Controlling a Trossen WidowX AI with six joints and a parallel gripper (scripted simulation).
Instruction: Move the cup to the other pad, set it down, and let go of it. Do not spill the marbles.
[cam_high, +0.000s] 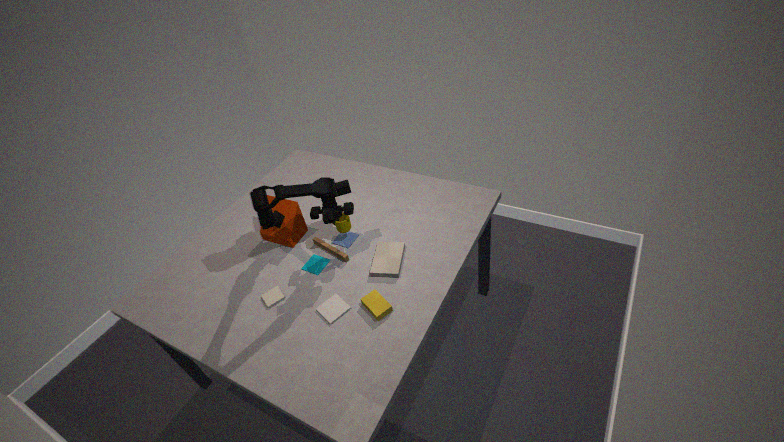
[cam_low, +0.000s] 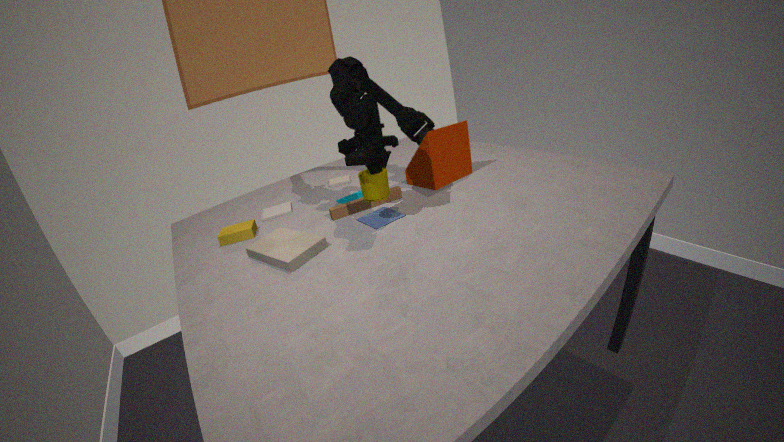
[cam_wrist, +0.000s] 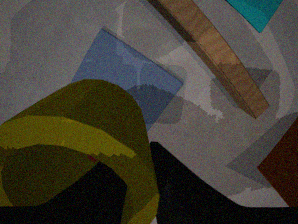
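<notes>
We saw fingers (cam_low: 373, 164) clamped on yellow cup (cam_low: 374, 185), lifted above blue pad (cam_low: 381, 217). Risk: wooden bar (cam_low: 364, 203) between pads could clip cup; tilt would spill marbles.

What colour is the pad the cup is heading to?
Teal pad, beyond the wooden bar; clearest in the top view.

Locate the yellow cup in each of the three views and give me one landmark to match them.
Top: yellow cup just left of centre, under the gripper, above the blue pad.
Exterior: cup upper centre, lifted off the blue pad, in front of the wooden bar.
Wrist: cup fills lower left, gripped at its rim.
Shared landmark: the wooden bar between blue and teal pads.
</notes>
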